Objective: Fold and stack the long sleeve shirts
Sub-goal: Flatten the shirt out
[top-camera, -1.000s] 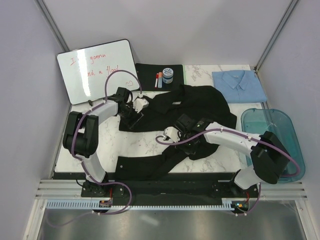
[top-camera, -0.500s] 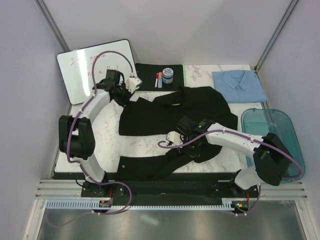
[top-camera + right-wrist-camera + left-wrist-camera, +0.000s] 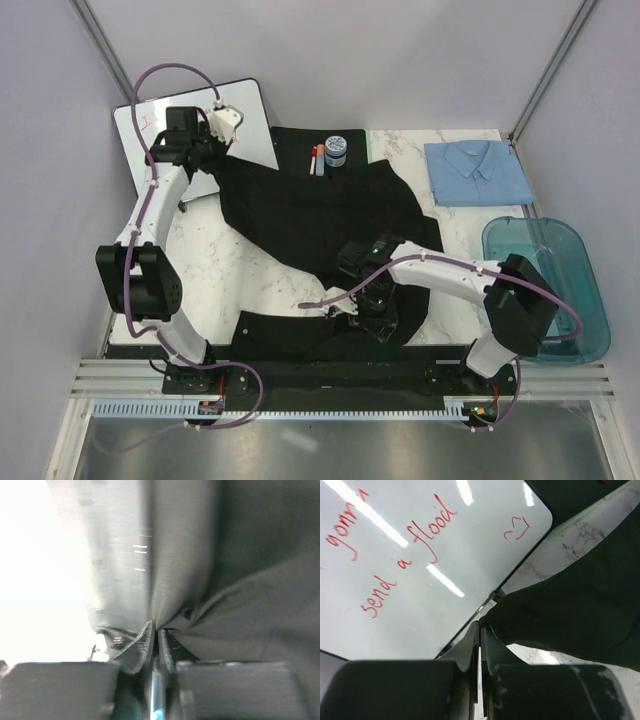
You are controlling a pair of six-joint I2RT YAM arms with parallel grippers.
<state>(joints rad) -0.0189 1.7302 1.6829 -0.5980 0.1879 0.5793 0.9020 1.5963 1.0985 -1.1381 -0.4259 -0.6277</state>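
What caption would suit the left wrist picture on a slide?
Left end effector shut on an edge of the black shirt, near a whiteboard with red handwriting.

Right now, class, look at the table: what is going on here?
The robot is spreading out the black shirt. The left gripper is shut on one corner, held out over the whiteboard at the far left. The right gripper pinches the fabric near the front edge. The light blue shirt lies folded at the far right.

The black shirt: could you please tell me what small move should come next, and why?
Probably draw the left gripper back off the whiteboard and lower it: it and the right gripper pinch the black shirt, spread between them, one corner over the board.
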